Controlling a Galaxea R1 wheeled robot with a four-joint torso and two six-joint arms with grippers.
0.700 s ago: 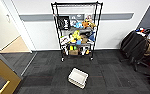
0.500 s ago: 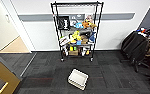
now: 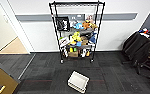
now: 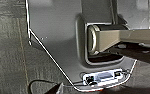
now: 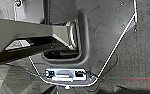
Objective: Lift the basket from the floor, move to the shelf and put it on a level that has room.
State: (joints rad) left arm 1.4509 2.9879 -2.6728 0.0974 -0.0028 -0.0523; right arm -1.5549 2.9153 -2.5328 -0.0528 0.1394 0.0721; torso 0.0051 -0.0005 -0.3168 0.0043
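Tool state on either arm cannot be told, and the basket (image 3: 78, 81) lies untouched on the floor (image 3: 46, 72), near of the shelf (image 3: 76, 32), so lifting and placing remain.

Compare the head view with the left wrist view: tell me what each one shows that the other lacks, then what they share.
The head view alone has the basket lying askew on the floor, in front of the shelf whose lower tiers hold toys and boxes while its top level looks bare. It also has the white wall, a doorway onto tan flooring and a dark chair. The left wrist view alone has the robot's grey body panel with a jointed bar and a black cable. Both share the dark carpet.
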